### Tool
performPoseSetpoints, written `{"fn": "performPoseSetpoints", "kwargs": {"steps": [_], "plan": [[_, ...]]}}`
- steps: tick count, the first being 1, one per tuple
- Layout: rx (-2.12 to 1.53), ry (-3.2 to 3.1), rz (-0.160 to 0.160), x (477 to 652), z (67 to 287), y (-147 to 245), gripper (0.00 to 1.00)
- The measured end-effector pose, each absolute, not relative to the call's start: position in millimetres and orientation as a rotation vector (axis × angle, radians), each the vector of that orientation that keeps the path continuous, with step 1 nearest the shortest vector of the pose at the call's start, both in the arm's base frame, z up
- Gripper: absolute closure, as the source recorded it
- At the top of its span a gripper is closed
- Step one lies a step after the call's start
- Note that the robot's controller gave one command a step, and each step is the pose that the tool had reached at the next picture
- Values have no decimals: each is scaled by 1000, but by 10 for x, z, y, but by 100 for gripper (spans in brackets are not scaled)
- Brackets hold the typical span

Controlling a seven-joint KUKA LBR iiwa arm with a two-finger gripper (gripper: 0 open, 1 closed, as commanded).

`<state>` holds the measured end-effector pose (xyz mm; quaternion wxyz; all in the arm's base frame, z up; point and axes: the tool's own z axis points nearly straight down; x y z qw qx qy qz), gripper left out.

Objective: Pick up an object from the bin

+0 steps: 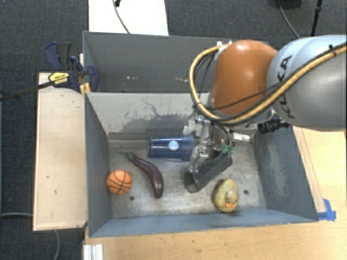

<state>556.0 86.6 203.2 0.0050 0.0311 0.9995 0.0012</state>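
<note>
My gripper (203,145) hangs low in the middle of the bin, under the arm's orange cover. Right below it lies a long black wedge-shaped thing (205,174) with a bit of green at its upper right end, slanting from lower left to upper right. The gripper stands over this thing's upper part, close to it or touching it. A dark blue cylinder (169,147) with a pale round label lies on its side just left of the gripper. A yellow rubber duck (226,195) sits on the bin floor, below and right of the black thing.
A dark purple toy aubergine (149,174) lies left of centre on the bin floor. A small orange basketball (119,182) rests near the left wall. The arm and its cables hide the bin's right rear part.
</note>
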Motion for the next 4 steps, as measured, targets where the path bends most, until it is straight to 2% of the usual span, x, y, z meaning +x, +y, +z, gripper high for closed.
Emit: {"fn": "performPoseSetpoints", "kwargs": {"steps": [1,2,3,4], "plan": [[68,3133,2,5853,1553,1047,0],[95,3137,3,5753,1369,857,0],[253,3109,8,5775,803,813,100],[254,3109,8,5775,803,813,100]]}}
